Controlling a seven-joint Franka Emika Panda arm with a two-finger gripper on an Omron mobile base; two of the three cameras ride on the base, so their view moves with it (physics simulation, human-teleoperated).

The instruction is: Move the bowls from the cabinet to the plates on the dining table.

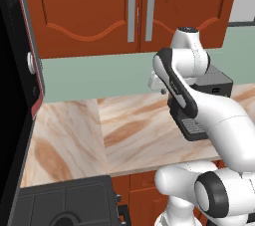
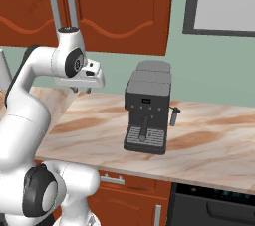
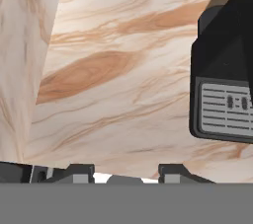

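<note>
My hand [image 2: 88, 89] hovers over tabletop [image 1: 134, 125], left of coffee machine [image 2: 147, 113], fingers parted, holding nothing. Bowls not visible; cabinet [image 1: 134, 6] doors above shut, so presumably inside. Step: open cabinet. Raise hand toward grey bar handles [image 1: 132, 10], turn fingers to straddle one bar, grip mid-length, pull straight out. Keep elbow clear of coffee machine.

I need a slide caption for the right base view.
Arm's gripper poised over marble counter, beside coffee machine, below closed cabinet.
</note>
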